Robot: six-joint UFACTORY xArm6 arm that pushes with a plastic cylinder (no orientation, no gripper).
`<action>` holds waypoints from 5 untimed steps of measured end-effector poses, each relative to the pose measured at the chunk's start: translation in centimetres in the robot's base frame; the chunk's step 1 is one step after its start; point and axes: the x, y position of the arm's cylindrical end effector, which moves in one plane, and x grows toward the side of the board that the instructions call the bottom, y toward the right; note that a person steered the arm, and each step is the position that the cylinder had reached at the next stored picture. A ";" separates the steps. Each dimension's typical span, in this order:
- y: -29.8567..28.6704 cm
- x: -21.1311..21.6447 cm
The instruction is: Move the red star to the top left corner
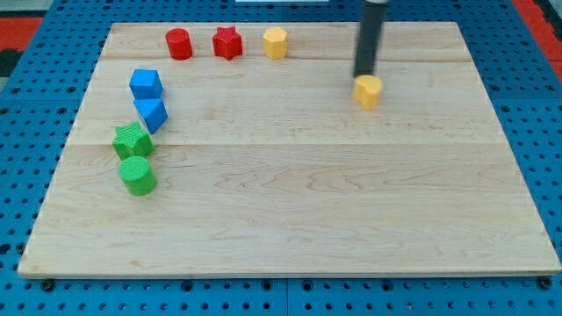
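No jaws are showing here at all; I am working with a bare rod, and my tip (363, 75) is sitting just above a yellow block (368, 90), seemingly touching it. The red star (227, 42) is lying at about eleven o'clock on the board (290, 219), between a red cylinder (179, 43) and a yellow hexagonal block (276, 42). It looks light, rigid and slidable; I judge pushing its three o'clock side best, though the cylinder is blocking the way.
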 end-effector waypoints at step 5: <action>-6.9 12.2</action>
